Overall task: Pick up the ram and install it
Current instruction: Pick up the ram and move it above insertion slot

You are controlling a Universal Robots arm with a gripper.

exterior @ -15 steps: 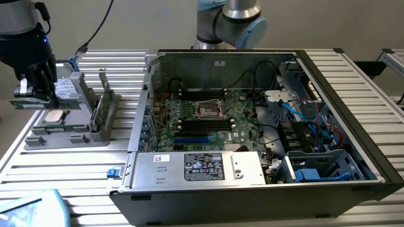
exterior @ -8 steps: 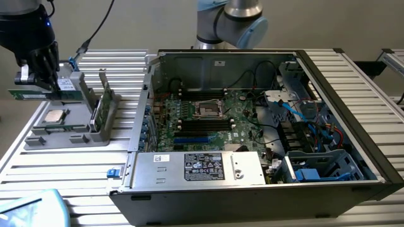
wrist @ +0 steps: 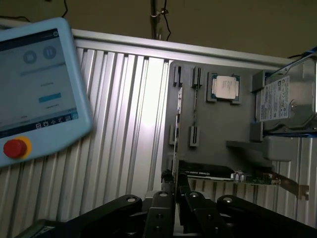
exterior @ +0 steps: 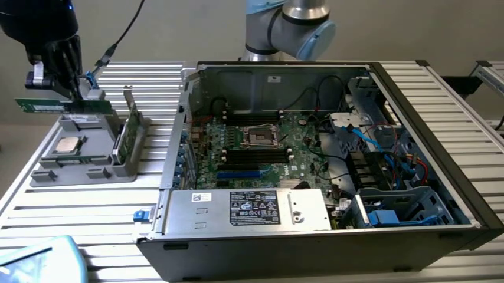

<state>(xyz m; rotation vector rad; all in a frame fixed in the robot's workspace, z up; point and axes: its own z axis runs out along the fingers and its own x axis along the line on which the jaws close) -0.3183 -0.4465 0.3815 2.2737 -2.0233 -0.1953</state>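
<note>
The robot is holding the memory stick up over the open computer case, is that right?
Not quite. The gripper does hold the ram, but it is above the gray parts tray at the exterior view's left, beside the open computer case, not over it. The exterior view shows this.
</note>
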